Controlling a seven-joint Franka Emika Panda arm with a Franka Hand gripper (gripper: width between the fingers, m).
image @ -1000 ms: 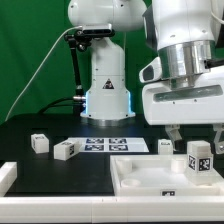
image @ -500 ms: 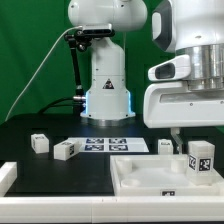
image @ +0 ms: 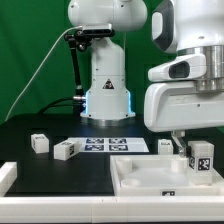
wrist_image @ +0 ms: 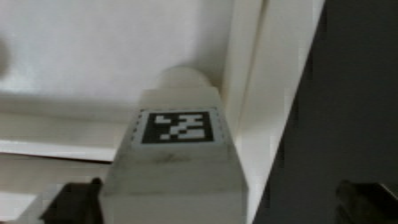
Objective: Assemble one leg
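Leg (image: 199,159) stands upright at the exterior view's right, tag face toward the camera, over the right end of the white panel (image: 140,172). The tool (image: 196,147) sits just above and around it, largely hidden behind the arm's big white housing. In the wrist view the leg (wrist_image: 178,150) fills the middle, tag square on, with dark finger tips (wrist_image: 71,200) low on either side. They flank the block, but stand off it. Treat the grip as not yet made.

The step in hand looks like grasping this leg at the panel's right corner. To do it well:
- Keep the leg vertical. The wrist view shows it running alongside the panel's raised rim (wrist_image: 267,90), so any tilt would likely catch that edge.
- Come down slowly, straight along the leg's long axis.
- Check the leg's foot against the panel before you grip. The contact point is hidden in both views.
- If a twist is needed to grip it, keep the tool centred over the block.

Two spare legs (image: 64,149) lie on the table (image: 30,175) at the left, beside the marker board (image: 113,145). They are well apart from the work, no interference.
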